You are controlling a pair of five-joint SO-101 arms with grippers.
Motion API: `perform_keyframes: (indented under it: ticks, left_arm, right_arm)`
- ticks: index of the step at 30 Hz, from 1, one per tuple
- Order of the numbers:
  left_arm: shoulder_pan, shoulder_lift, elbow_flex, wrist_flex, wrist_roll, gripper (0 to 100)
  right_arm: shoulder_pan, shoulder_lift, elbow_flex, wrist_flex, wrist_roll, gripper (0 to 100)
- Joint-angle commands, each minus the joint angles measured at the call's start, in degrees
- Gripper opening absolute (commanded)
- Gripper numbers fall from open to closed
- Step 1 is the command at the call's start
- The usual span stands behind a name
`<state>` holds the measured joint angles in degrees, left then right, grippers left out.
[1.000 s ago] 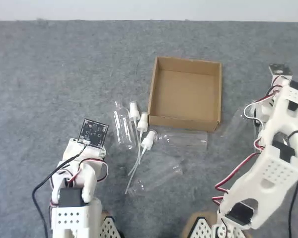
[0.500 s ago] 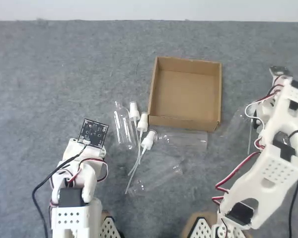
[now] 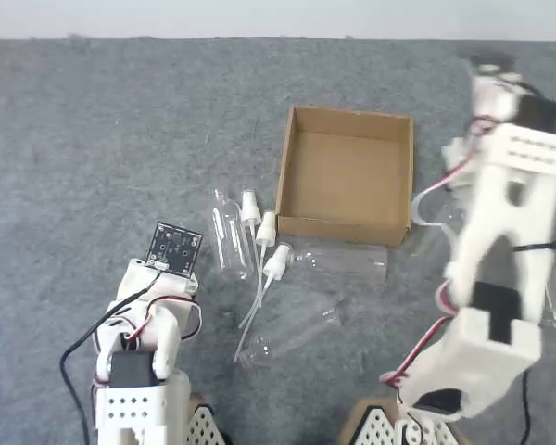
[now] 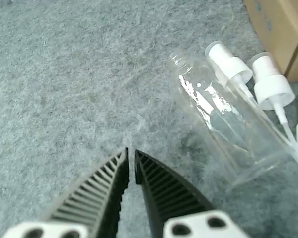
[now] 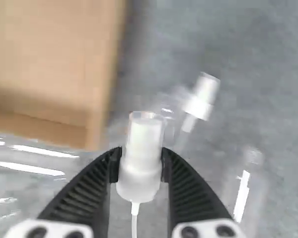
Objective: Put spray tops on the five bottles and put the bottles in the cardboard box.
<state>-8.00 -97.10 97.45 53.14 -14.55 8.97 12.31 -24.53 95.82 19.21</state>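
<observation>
The open cardboard box (image 3: 347,176) lies at the table's middle with nothing inside. Clear bottles lie in front of it (image 3: 343,260), to its left (image 3: 230,239) and nearer the arms (image 3: 292,332). Three white spray tops (image 3: 266,227) with thin tubes lie between them. My right gripper (image 5: 140,151) is shut on a white spray top (image 5: 141,141), held above the carpet beside the box (image 5: 49,64). Beyond it lies another spray top (image 5: 201,96), loose beside a blurred clear bottle. My left gripper (image 4: 130,156) is shut and holds nothing, low over the carpet short of a clear bottle (image 4: 223,119).
Grey carpet covers the whole table. The right arm (image 3: 500,185) stretches along the box's right side. The left arm (image 3: 144,371) sits at the front left, with bare carpet to its left and beyond it.
The right arm has risen and swung toward the far side, beside the box's right edge. The left arm, bottles and loose spray tops have not moved.
</observation>
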Motion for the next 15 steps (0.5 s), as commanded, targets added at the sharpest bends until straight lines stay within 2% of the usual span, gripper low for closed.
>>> perform_keyframes:
  ticks: [1,7,15]
  left_arm:
    - [0.26,-0.62,-0.57,0.09,0.62,1]
    - [0.26,-0.62,-0.57,0.18,0.62,1]
    - [0.09,-0.62,-0.57,0.18,0.62,1]
  right_arm:
    - [-13.23,-7.52,-3.34,2.68,-5.89,2.0]
    - [-29.14,-7.87,-3.16,0.22,-14.59,2.0]
    - [-42.24,-5.14,-1.76,-6.73,-25.93,2.0]
